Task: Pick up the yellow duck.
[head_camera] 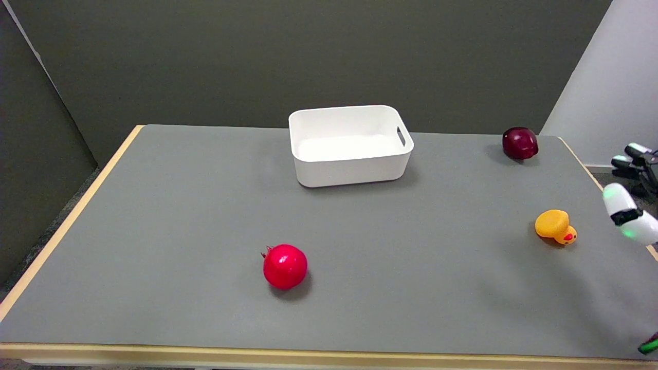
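The yellow duck point(554, 226) lies on its side on the grey table point(180, 216), near the right edge, untouched. Just to its right, at the picture's right border, the right hand point(633, 198) hangs in the air, mostly cut off; its visible fingers are apart and hold nothing. Farther back along the same side sits a dark red onion point(520, 143). A white bin point(349, 145) stands at the far middle, and a red pomegranate point(285, 265) rests nearer, left of centre.
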You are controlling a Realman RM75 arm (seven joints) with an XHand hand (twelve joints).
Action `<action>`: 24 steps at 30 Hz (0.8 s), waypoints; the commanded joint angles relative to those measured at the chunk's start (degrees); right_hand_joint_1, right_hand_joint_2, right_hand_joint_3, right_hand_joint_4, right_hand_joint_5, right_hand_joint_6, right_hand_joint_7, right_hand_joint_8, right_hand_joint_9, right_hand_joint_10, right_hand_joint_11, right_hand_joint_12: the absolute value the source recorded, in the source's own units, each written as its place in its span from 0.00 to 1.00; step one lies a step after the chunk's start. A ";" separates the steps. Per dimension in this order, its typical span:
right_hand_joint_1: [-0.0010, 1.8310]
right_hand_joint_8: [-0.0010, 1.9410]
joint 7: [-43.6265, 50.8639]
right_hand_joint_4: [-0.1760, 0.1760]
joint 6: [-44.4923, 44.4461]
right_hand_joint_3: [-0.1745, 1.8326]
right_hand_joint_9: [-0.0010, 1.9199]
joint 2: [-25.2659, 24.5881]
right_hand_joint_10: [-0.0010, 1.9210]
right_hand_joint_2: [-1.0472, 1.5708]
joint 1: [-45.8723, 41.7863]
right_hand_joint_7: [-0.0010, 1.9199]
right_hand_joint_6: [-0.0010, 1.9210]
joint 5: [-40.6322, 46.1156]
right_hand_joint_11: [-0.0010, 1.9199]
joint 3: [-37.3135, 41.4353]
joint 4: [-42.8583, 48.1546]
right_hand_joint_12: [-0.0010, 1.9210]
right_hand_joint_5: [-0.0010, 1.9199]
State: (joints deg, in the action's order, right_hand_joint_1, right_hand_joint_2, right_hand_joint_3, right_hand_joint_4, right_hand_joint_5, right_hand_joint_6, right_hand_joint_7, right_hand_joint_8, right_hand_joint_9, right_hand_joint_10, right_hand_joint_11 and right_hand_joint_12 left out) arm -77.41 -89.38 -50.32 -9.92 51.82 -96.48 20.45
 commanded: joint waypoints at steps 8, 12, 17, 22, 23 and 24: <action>0.24 0.30 6.62 0.33 1.11 0.54 0.18 -3.47 0.51 0.64 -12.33 0.22 0.27 -12.93 0.06 0.87 -3.80 0.67 0.13; 0.27 0.29 7.03 0.31 0.80 0.51 0.16 -4.38 0.52 0.65 -12.83 0.22 0.26 -13.12 0.05 1.17 -5.09 0.68 0.14; 0.28 0.28 7.05 0.31 1.49 0.50 0.16 -4.10 0.52 0.65 -12.32 0.21 0.25 -14.21 0.04 0.85 -5.56 0.68 0.14; 0.28 0.28 7.05 0.31 3.30 0.50 0.16 -2.25 0.52 0.65 -8.37 0.21 0.25 -17.36 0.04 1.43 -7.68 0.68 0.14; 0.28 0.28 7.05 0.31 3.50 0.50 0.16 -1.72 0.52 0.65 -7.26 0.21 0.25 -17.88 0.04 1.43 -8.56 0.68 0.14; 0.28 0.28 7.05 0.31 3.61 0.50 0.15 -1.23 0.52 0.65 -6.07 0.21 0.25 -18.37 0.04 1.43 -9.45 0.68 0.14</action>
State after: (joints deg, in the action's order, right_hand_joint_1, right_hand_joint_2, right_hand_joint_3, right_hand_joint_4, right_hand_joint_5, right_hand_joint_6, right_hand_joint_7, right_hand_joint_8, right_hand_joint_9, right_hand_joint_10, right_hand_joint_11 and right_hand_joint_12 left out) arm -71.47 -88.88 -53.30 -20.00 40.69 -95.58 16.63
